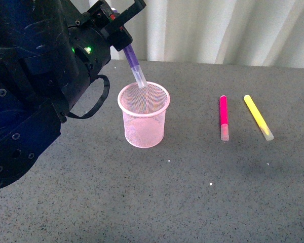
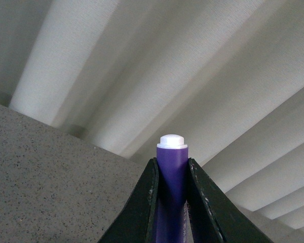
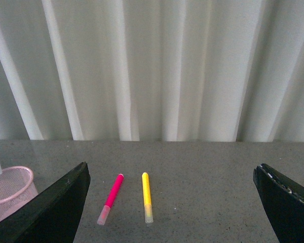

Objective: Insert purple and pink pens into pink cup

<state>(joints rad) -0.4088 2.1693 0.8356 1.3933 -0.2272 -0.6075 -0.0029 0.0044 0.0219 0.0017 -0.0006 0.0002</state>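
Left fingers (image 2: 144,202): clamped on the purple pen (image 2: 172,172), one on each side of the barrel, white butt end standing clear above them.

Purple pen: held tilted, clear cap pointing down. In the front view the cap end sits at the mouth of the pink cup (image 1: 144,129), toward its far rim. Cannot tell whether it is already below the rim.

Step in hand, as judged: first insertion, pen lined up over the cup and not yet let go. Next move likely calls for parting the fingers so the pen drops in without tipping the light mesh cup.

Right fingers (image 3: 55,207): wide apart, holding nothing.

Pink pen (image 1: 223,114): lying flat on the table (image 1: 192,192), well to the right of the cup. Yellow marker (image 1: 257,116) lies just beyond it, farther from the cup; not wanted, so the later pick must avoid it.

Obstruction: a black cable loop (image 1: 93,98) hangs just left of the cup, not touching it.
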